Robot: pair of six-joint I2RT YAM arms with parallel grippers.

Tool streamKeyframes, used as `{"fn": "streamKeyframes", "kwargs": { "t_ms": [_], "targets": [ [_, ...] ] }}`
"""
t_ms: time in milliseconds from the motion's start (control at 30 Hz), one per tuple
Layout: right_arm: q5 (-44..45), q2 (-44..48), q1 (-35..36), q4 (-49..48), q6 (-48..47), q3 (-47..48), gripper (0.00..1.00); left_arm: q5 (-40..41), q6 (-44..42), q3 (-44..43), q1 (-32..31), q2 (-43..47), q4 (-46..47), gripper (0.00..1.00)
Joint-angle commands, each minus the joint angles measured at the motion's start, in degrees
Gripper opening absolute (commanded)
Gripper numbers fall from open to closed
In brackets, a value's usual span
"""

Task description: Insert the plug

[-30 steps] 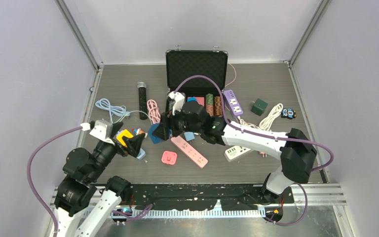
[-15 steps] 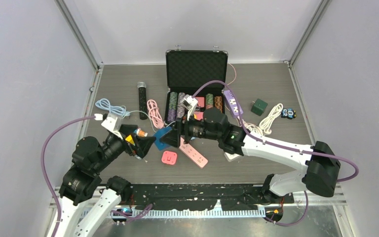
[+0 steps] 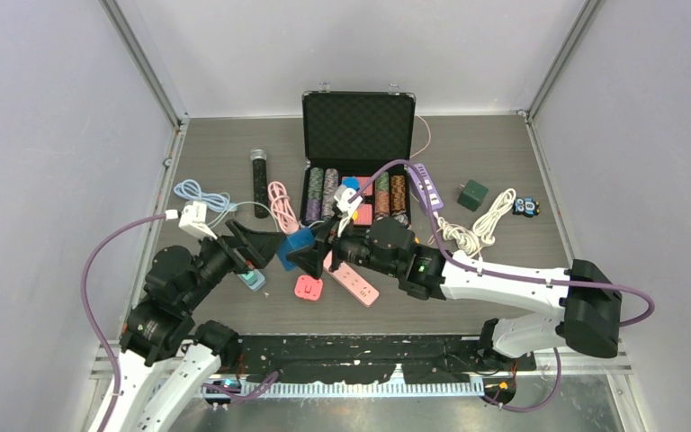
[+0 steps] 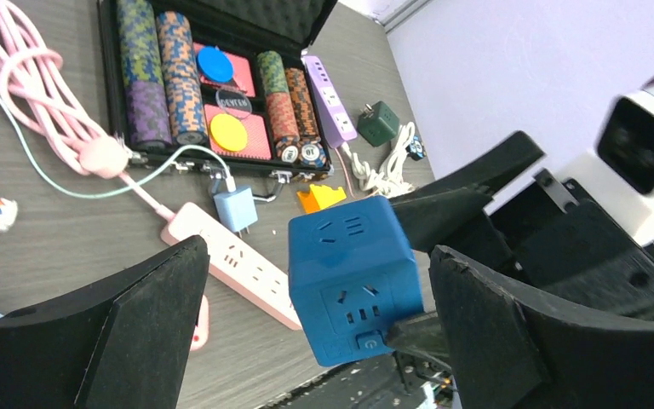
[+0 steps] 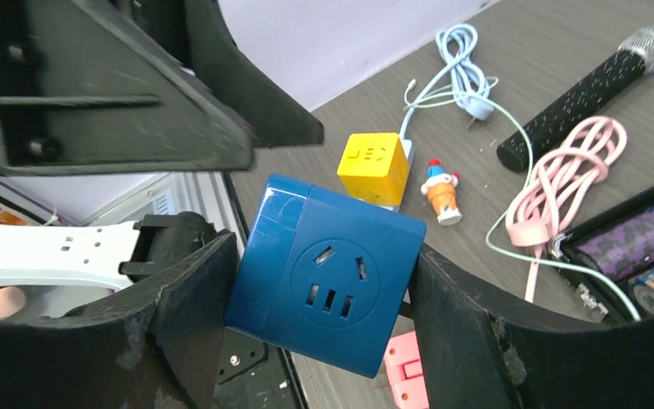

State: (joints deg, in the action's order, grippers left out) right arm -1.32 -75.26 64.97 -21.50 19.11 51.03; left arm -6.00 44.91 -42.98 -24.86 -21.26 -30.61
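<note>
**Q:** What is shown closest to the near edge of the table (image 3: pixel 504 162)?

**A:** A blue socket cube (image 3: pixel 293 245) is clamped between the fingers of the right gripper (image 3: pixel 302 259) and held raised above the table, left of its middle. The left gripper (image 3: pixel 270 256) is presented from the left with its jaws spread wide. In its wrist view one finger is seen on either side of the cube, but contact cannot be made out.

**Q:** What is seen beneath?

**A:** A pink adapter (image 3: pixel 309 287) and a pink power strip (image 3: pixel 346 277) are laid flat. A small blue charger (image 4: pixel 236 209) is seen beside one end of the strip. A yellow cube (image 5: pixel 373 162) is set toward the left side.

**Q:** And farther back?

**A:** An open case (image 3: pixel 357 126) of chips is placed at the far edge. It is flanked by a microphone (image 3: pixel 259 180) on its left and a purple power strip (image 3: pixel 425 186) on its right.
</note>
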Motion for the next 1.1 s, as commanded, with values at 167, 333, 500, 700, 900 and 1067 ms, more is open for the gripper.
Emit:
{"fn": "streamKeyframes", "kwargs": {
  "t_ms": [167,333,500,700,900,1067],
  "targets": [
    [6.49,-1.87,2.23,-10.39,-8.08,2.59,0.20,-2.35,7.22,3.67,-0.10,-1.72,6.51,1.00],
    [7.13,-3.69,2.48,-11.19,-9.31,3.12,0.20,-5.30,9.23,5.85,-0.10,-1.82,9.55,1.00],
    [6.20,-4.35,2.47,-11.82,-9.44,3.40,0.20,-6.60,9.29,6.57,-0.10,-2.72,9.72,0.98],
    [3.76,-4.03,2.53,-13.06,-10.67,2.33,0.20,-9.44,10.66,5.13,-0.10,-5.74,6.85,0.80],
    [2.12,-4.40,2.53,-14.66,-11.41,1.19,0.20,-12.06,10.85,4.78,-0.10,-7.76,6.95,0.54],
    [0.48,-3.99,2.46,-11.80,-10.46,1.34,0.51,-12.02,7.46,3.45,-0.10,-8.85,6.27,0.02]
  ]
}}
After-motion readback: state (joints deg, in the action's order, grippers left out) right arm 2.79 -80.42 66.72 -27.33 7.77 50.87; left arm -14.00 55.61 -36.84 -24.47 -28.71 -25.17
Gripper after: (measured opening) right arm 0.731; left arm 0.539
